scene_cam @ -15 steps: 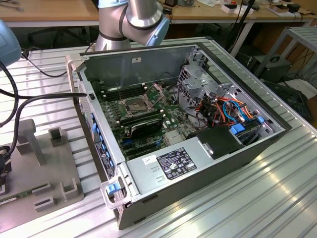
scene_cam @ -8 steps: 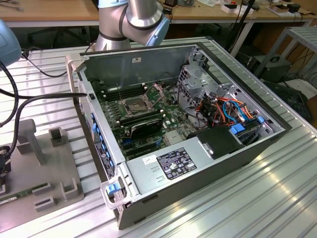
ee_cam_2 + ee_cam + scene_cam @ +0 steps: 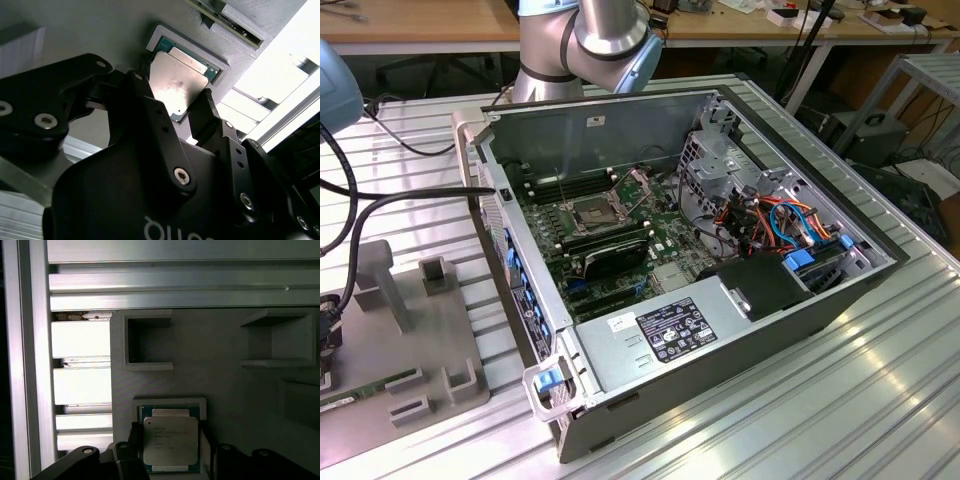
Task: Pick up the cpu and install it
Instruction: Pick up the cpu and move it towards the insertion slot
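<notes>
Second wrist view: gripper point(image 3: 175, 92) jaws clamp cpu point(image 3: 185, 75) | exterior view: open computer case point(image 3: 610, 130)

Open computer case point(image 3: 740, 365) lying flat on ribbed aluminium table point(image 3: 860, 400). Inside: green motherboard point(image 3: 630, 245) with dark square socket point(image 3: 592, 212), grey power supply point(image 3: 660, 335) at near end, orange and blue cables point(image 3: 775, 220) toward the exterior view's right. Blue latch point(image 3: 552, 381) on near corner. Grey moulded fixture point(image 3: 435, 335) just beside case on the exterior view's left (raised blocks, square pockets), same fixture in the first wrist view point(image 3: 225, 385). Black cables point(image 3: 380, 205) across table. Wooden desks point(image 3: 420, 22) behind.
</notes>
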Robot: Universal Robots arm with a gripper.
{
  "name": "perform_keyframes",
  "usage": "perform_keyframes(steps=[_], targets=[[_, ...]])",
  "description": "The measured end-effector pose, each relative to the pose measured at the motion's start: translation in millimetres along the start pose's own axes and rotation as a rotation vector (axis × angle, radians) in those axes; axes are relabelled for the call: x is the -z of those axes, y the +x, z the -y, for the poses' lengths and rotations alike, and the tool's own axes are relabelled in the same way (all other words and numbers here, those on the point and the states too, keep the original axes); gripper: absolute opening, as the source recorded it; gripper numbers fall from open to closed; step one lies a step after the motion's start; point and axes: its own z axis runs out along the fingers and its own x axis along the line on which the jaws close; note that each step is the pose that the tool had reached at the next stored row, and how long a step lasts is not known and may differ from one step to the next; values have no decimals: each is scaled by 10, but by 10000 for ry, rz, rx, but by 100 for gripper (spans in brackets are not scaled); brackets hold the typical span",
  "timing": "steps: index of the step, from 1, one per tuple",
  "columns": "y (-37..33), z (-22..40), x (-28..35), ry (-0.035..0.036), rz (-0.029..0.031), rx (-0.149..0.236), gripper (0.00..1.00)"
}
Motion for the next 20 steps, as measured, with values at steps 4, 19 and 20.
perform_keyframes(steps=[4,19,20], targets=[[0,0,18,0,-1,1,55],[-6,0,252,-1,28,0,55],[-6,0,268,-1,28,0,55]])
